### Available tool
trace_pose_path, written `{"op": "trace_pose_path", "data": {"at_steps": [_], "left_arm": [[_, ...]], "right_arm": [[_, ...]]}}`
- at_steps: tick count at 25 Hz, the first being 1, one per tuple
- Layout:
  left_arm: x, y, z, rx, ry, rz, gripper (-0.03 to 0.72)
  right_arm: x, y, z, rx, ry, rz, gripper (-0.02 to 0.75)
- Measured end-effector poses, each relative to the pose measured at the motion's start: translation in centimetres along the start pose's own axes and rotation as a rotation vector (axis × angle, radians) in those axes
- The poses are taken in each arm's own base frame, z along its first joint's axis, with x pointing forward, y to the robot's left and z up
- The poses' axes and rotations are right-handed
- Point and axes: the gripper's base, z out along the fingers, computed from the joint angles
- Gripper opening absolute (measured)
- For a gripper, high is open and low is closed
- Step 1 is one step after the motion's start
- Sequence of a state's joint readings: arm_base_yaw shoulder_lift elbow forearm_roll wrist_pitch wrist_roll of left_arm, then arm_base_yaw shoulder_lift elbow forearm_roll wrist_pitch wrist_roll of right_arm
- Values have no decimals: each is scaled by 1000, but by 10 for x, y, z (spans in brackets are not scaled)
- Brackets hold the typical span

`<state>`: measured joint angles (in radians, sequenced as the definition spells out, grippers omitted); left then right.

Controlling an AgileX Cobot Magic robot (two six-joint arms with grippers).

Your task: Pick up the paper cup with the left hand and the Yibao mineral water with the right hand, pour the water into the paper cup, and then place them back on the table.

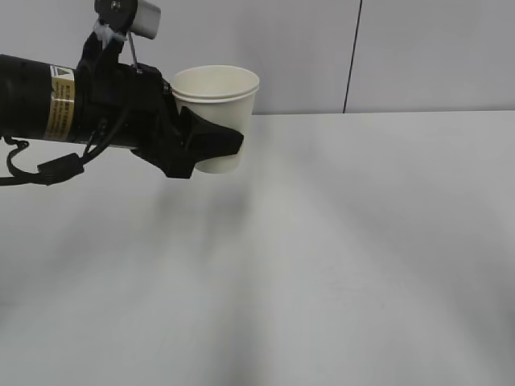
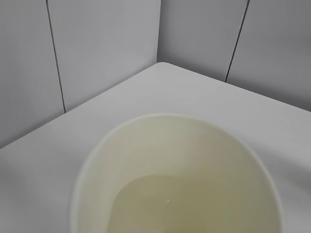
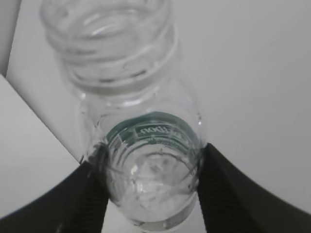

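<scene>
My left gripper (image 1: 211,145) is shut on the paper cup (image 1: 217,100) and holds it upright above the white table (image 1: 362,241) a little left of the middle. The left wrist view looks down into the cup (image 2: 180,145), which holds some liquid in its bottom; the gripper's own fingers are hidden there. My right gripper (image 3: 151,189) is shut on the clear Yibao mineral water bottle (image 3: 146,145), its black fingers (image 3: 228,189) pressing both sides at the green label. The bottle's open neck is the end nearest the camera. The right arm and the bottle are out of the exterior view.
Grey wall panels with dark seams (image 1: 352,56) stand behind the table. The table's far corner (image 2: 163,65) shows in the left wrist view.
</scene>
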<state>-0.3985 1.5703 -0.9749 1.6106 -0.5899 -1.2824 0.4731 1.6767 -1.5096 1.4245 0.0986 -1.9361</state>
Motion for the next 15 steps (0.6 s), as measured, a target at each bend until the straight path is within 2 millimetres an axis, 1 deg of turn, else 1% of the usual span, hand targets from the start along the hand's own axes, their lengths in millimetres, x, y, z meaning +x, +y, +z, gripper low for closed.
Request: {"op": "trace_pose_path", "data": {"at_steps": [3, 6, 10, 12, 15], "left_arm": [[0, 0, 0, -3, 1, 0, 367], [1, 2, 0, -20, 6, 0, 367], [1, 4, 0, -42, 11, -3, 367], [1, 4, 0, -46, 12, -3, 367], [1, 5, 0, -51, 14, -3, 367]], "right_arm": [[2, -7, 0, 75, 17, 183, 425], [13, -10, -1, 147, 74, 290, 424], [31, -5, -1, 171, 151, 322, 424], [37, -2, -1, 167, 169, 329, 424], [40, -1, -1, 167, 181, 331, 424]]}}
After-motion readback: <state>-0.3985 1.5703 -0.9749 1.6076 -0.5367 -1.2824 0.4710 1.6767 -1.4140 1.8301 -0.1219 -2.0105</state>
